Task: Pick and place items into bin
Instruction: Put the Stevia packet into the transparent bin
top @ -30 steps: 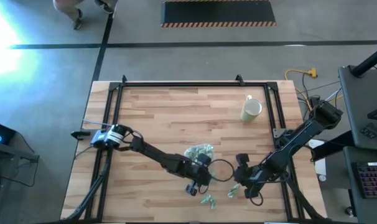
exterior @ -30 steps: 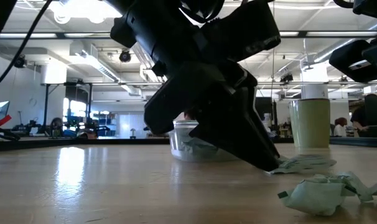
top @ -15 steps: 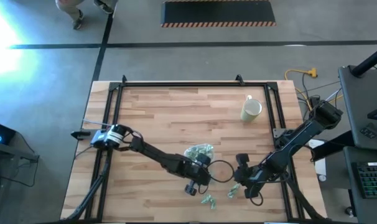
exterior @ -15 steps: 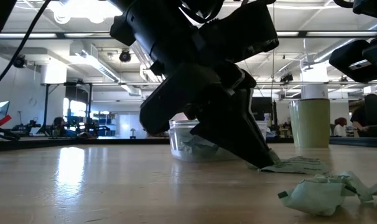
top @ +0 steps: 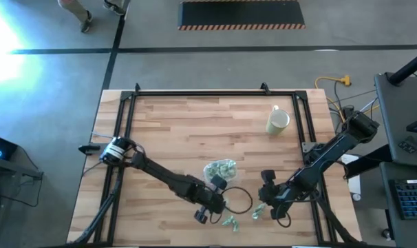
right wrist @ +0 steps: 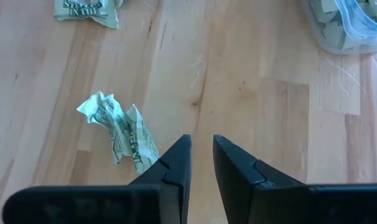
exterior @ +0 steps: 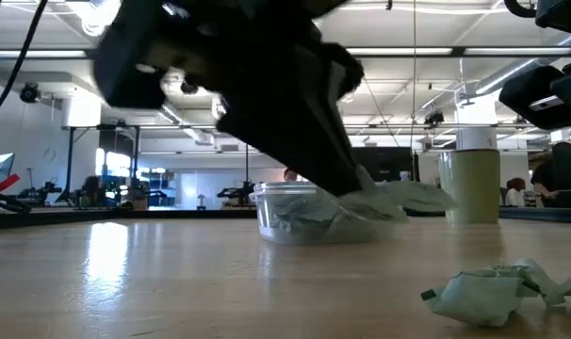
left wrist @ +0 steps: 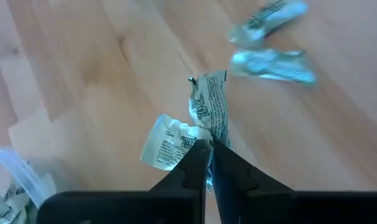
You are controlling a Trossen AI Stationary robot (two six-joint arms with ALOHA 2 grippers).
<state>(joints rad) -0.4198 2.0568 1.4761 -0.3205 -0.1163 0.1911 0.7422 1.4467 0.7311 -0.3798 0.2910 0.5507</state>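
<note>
A: Left gripper (left wrist: 208, 163)?
B: Fingers pinched tight on a crinkled wrapper (left wrist: 204, 121), which sticks out past the tips, off the wood. In the high view the left gripper (top: 210, 207) sits at the table's (top: 188, 124) near-middle, just near of the bin (top: 220, 168).

A: Bin?
B: Clear oval tub, centre of the table, already holding several pale-green wrappers. In the low view the bin (exterior: 300, 212) rests flat; the held wrapper (exterior: 399, 198) hangs beside its rim, above the boards.

A: Right gripper (right wrist: 201, 155)?
B: Fingers a narrow gap apart, nothing between them. It hovers over bare wood just beside a crumpled wrapper (right wrist: 117, 129). High view puts the right gripper (top: 267, 196) near the front right, well apart from the mug (top: 278, 121) at the back right.

A: Loose pieces, free room?
B: Two wrappers (top: 230, 222) lie close to the front edge, between the grippers. One of them lies in the low view's foreground. The back and left of the table are open wood out to the black frame (top: 195, 93).
</note>
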